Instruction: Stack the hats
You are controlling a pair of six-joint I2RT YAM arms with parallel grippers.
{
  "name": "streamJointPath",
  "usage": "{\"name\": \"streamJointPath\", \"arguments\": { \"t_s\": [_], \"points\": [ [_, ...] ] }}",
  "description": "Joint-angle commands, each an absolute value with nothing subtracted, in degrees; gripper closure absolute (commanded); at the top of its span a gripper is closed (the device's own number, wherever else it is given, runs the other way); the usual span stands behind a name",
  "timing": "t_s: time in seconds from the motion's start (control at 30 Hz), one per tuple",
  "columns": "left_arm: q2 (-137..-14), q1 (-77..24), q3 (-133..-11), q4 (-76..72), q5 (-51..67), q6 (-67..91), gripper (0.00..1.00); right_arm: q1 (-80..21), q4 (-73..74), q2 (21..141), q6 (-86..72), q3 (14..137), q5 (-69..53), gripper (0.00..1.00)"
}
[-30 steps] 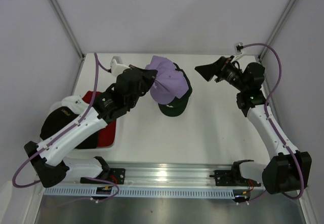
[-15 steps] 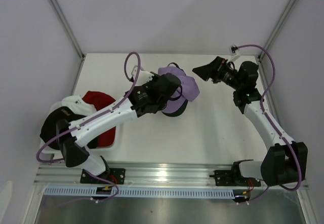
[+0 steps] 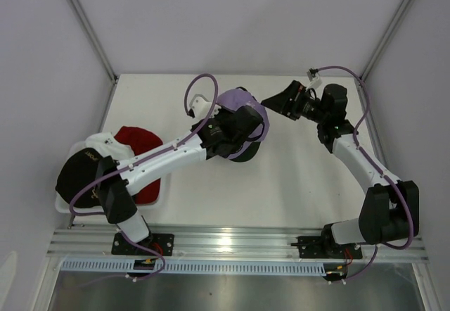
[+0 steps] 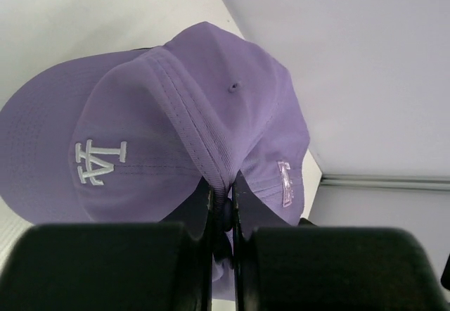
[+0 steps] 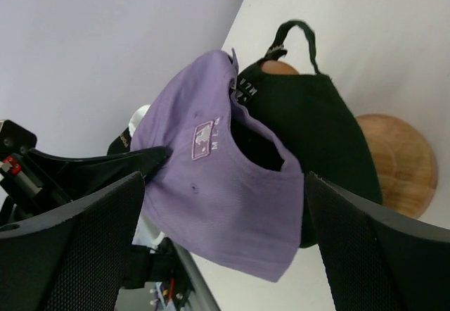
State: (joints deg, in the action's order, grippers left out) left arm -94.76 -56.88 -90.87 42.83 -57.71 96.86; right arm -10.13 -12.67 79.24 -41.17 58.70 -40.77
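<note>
A lavender hat [image 4: 176,114] with a white LA logo hangs from my left gripper [image 4: 221,193], which is shut on a fold of its crown. In the top view that lavender hat [image 3: 242,102] sits over a dark hat [image 3: 242,155] on the table, with the left gripper [image 3: 245,119] just above. From the right wrist, the lavender hat [image 5: 218,184] overlaps the dark hat [image 5: 323,121], which rests on a wooden stand [image 5: 397,163]. My right gripper [image 3: 275,103] is open, just to the right of the lavender hat, and holds nothing. Its fingers [image 5: 70,255] frame both hats.
A white basket [image 3: 160,197] at the left table edge holds a red hat [image 3: 137,138] and a black hat [image 3: 74,177]. The left arm stretches diagonally across the table's left half. Walls close in at the back and both sides.
My left arm has swung the lavender hat to the right and lowered it over the dark hat. The right gripper has moved left, closer to the hats, and has stayed open.
</note>
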Motion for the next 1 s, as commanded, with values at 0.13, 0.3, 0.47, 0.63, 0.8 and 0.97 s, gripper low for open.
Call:
{"name": "streamJointPath", "arguments": {
  "t_s": [0.13, 0.3, 0.47, 0.63, 0.8, 0.97],
  "points": [
    [-94.7, -56.7, -93.1, 43.3, -60.6, 99.3, 0.97, -13.8, -12.6, 78.4, -45.4, 56.9, -41.2, 0.02],
    [-95.7, -56.3, -93.1, 42.1, -58.6, 99.3, 0.97, -14.2, -12.0, 77.0, -44.5, 53.1, -37.0, 0.02],
    [-96.2, -56.2, -92.8, 42.6, -57.7, 99.6, 0.96, -14.3, -13.6, 77.5, -42.4, 52.8, -35.7, 0.08],
    [-95.9, -56.0, -92.6, 43.0, -57.5, 99.1, 0.96, -14.5, -20.9, 79.6, -44.9, 52.8, -40.0, 0.42],
    [-95.2, -56.0, -92.5, 41.8, -57.0, 96.1, 0.94, -14.9, -20.4, 80.2, -43.2, 55.5, -39.5, 0.87],
    [-94.4, -55.8, -92.8, 38.4, -56.2, 91.8, 0.93, -14.9, -13.0, 79.3, -39.1, 59.8, -34.1, 0.98]
  ]
}}
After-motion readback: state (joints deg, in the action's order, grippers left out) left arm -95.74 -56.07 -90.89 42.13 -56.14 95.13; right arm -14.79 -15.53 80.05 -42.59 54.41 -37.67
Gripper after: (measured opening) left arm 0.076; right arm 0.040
